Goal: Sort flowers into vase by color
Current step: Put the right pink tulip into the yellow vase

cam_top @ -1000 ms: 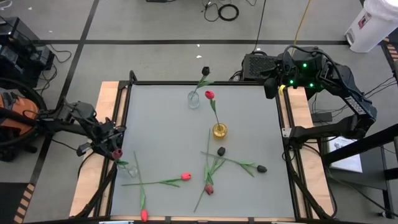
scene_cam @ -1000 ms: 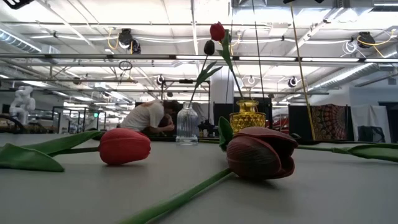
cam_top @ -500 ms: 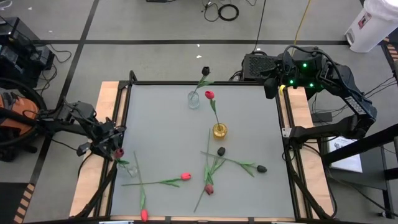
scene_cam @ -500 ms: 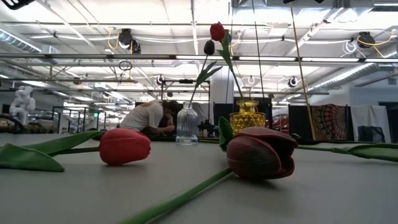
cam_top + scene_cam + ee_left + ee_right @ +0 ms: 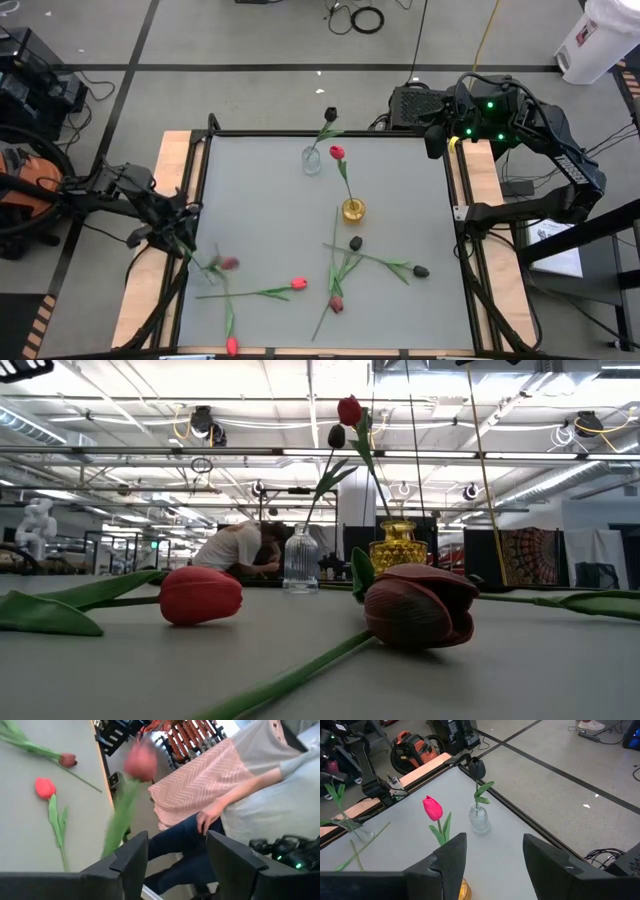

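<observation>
Blurred tulip lies just beside the open left gripper.

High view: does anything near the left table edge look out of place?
Yes. A dark pink tulip shows blurred, apparently falling beside the small clear glass vase, not standing in it. The left gripper hovers just above with fingers open, so the flower seems to have missed the vase.

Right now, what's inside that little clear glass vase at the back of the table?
The clear vase holds one black tulip, its leafy stem leaning out. Whether water is inside cannot be told.
</observation>
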Robot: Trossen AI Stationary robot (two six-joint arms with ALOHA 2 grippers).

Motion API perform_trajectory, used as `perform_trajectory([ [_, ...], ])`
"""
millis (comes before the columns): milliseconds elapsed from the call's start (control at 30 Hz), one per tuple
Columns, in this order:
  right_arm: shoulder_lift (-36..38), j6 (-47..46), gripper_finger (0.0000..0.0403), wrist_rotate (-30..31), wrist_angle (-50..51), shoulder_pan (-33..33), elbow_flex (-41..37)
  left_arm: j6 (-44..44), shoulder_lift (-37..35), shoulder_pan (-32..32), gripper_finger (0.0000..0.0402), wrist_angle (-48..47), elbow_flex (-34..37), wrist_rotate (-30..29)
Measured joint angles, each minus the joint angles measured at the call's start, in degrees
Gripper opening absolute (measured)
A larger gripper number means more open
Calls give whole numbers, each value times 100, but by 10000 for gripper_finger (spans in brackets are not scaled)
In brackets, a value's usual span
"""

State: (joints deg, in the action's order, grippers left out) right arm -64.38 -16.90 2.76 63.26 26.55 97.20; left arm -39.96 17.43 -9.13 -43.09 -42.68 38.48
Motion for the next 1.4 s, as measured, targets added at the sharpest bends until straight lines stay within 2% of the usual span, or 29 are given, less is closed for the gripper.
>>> perform_trajectory([
  [300, 0, 0, 187, 0, 0, -1, 0, -425, 0, 0, 206, 190, 0, 4],
  [567, 0, 2, 187, 0, -2, 0, 0, -869, 0, 0, 206, 1167, 0, 94],
  [733, 0, -1, 187, 0, 0, 0, -2, -1072, 2, 0, 206, 1401, 0, 361],
  [1133, 2, -1, 187, 0, 0, 0, 1, -1052, 7, 0, 206, 1353, 0, 737],
  [1400, 0, 2, 187, 0, -2, -1, -2, -548, 7, 0, 206, 1445, 0, 807],
])
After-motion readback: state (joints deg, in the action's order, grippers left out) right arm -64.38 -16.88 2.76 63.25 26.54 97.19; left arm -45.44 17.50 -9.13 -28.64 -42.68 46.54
